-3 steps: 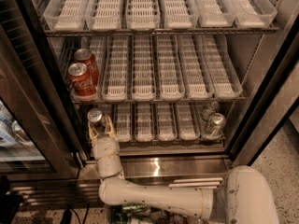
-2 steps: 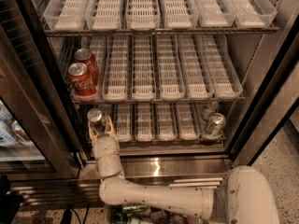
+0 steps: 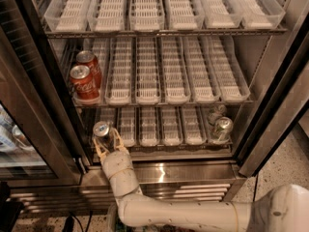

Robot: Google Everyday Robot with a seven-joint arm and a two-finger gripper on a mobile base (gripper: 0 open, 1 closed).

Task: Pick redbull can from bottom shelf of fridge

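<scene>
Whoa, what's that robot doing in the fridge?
It's trying to get a drink. The robot's arm reaches into the fridge, and its end effector is right at the redbull can, which it is drawing out from the left end of the bottom shelf. It has already grabbed it. Two Coca-Cola cans sit one shelf up.

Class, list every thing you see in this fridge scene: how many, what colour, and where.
redbull can: one, blue-silver, in the gripper by the bottom shelf, far left
Coca-Cola cans: two, red, middle shelf, left end
crinkly cans: two, silver, bottom shelf, right end
trays: many, white, on every shelf
fridge: one, stainless steel, fills the view
gripper: one, yellowish, at the redbull can
arm: one, white, below the fridge front
</scene>
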